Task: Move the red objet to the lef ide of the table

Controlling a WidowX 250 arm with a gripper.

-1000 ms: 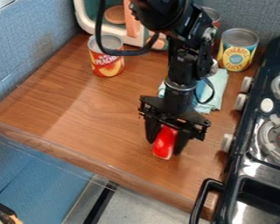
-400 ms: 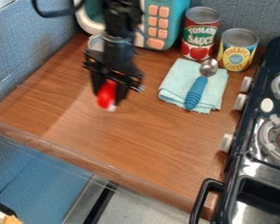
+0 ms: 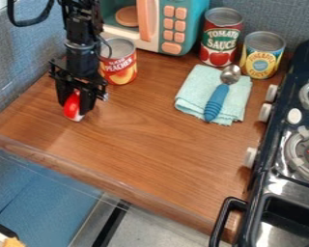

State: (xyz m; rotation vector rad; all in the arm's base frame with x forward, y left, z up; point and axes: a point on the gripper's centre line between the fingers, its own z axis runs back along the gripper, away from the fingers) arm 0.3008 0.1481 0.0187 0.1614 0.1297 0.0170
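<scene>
While a black stove [image 3: 283,190] is standing along the right of the view, the wooden table [image 3: 150,149] is stretching beside it. Toward the table's left side, the red object [image 3: 71,105] is sitting between the two fingertips of the gripper [image 3: 75,108], which is clasping it from both sides. Its long axis is running steeply, roughly in line with the fingers, and its whitish lower end is pointing down at the wood; whether it is touching, I cannot tell. Farther back, a blue-handled spoon [image 3: 215,102] is lying on a pale teal cloth [image 3: 189,96]. Beyond, a peach-pictured can [image 3: 120,72], a yellow can [image 3: 261,62] and a red can [image 3: 218,44] are standing near a toy microwave [image 3: 199,24].
</scene>
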